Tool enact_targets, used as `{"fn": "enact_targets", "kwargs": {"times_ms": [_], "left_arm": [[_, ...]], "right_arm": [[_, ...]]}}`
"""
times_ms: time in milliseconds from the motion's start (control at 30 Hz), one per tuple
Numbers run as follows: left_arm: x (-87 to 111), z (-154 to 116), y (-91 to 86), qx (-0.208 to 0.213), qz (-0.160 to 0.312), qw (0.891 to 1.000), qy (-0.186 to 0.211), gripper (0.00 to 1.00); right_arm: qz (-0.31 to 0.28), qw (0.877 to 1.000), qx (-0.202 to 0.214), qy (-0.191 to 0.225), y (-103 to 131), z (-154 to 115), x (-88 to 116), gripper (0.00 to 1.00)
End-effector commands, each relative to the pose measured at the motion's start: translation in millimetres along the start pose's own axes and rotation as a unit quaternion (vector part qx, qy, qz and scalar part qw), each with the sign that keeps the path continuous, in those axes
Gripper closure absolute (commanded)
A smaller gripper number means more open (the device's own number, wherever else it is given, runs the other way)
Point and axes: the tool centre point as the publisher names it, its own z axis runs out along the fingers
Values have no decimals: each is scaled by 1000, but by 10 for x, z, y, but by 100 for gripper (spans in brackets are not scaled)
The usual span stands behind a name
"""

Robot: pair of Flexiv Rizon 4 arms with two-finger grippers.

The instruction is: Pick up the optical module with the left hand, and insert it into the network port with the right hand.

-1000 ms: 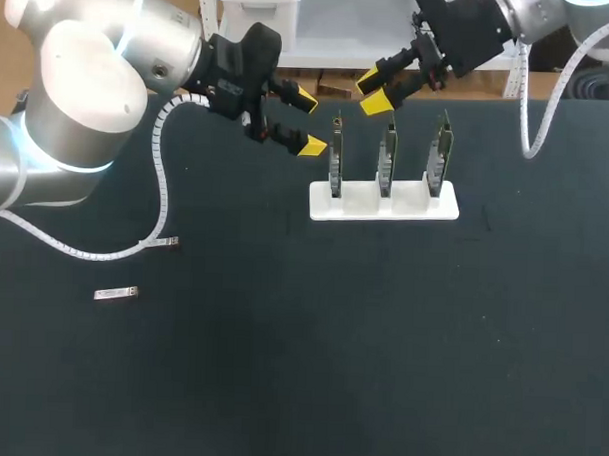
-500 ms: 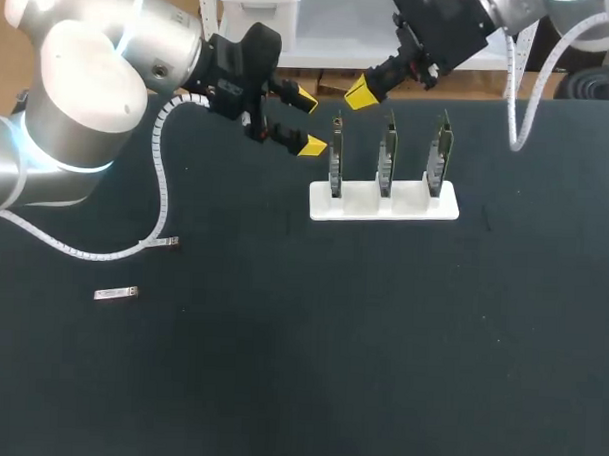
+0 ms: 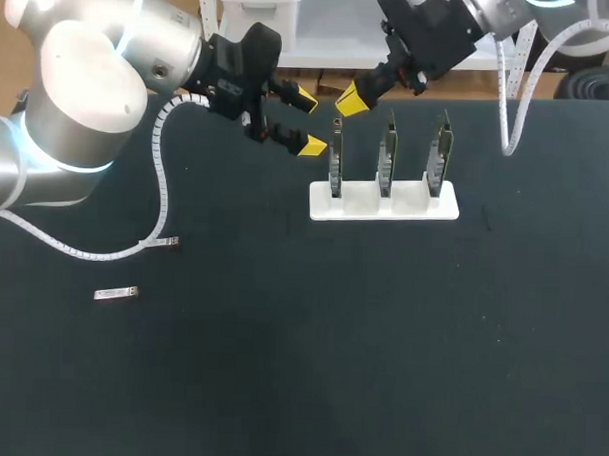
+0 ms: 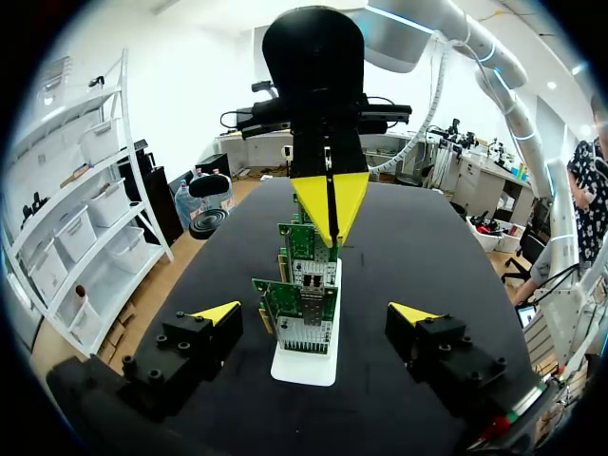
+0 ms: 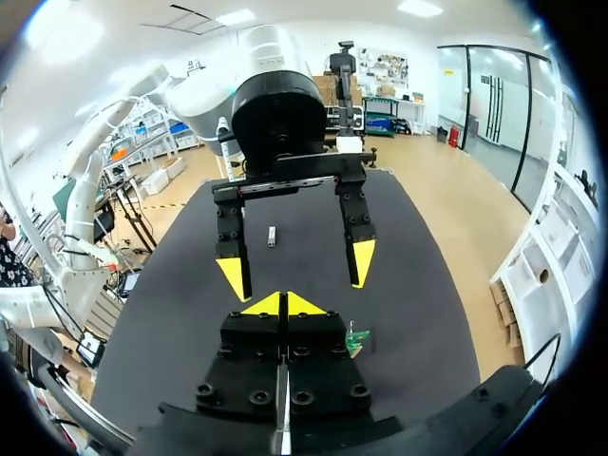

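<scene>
The optical module [image 3: 115,294], a small silver bar, lies on the dark table at the front left, far from both grippers; the right wrist view shows the module [image 5: 272,235] beyond the left gripper. Three upright network cards [image 3: 387,156] stand in a white holder [image 3: 383,204] at the back middle. My left gripper [image 3: 308,120] hovers open just left of the leftmost card, nothing between its fingers; its own view faces the row of cards [image 4: 304,294]. My right gripper [image 3: 351,100] is shut and empty, above and behind the leftmost card, facing the left gripper [image 5: 296,269].
A white ribbed cable from the left arm hangs down to the table, looping back up to the left gripper's wrist. The table's back edge runs just behind the holder and beneath both grippers.
My right gripper has shut and moved left, from above the middle card to behind the leftmost card. The left arm and the module have not moved.
</scene>
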Motion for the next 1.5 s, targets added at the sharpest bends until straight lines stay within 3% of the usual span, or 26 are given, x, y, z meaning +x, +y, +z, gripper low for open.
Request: {"fn": "enact_targets", "kwargs": {"times_ms": [33, 800, 1500], "left_arm": [[-10, 8, 8, 0, -1, 1000, 3, 0], [-10, 8, 8, 0, -1, 1000, 3, 0], [-10, 8, 8, 0, -1, 1000, 3, 0]], "right_arm": [[0, 1000, -3, 1, -52, 16, -9, 100], [12, 1000, -20, 10, -231, 117, 71, 100], [30, 999, -23, 15, -142, 199, 132, 100]]}}
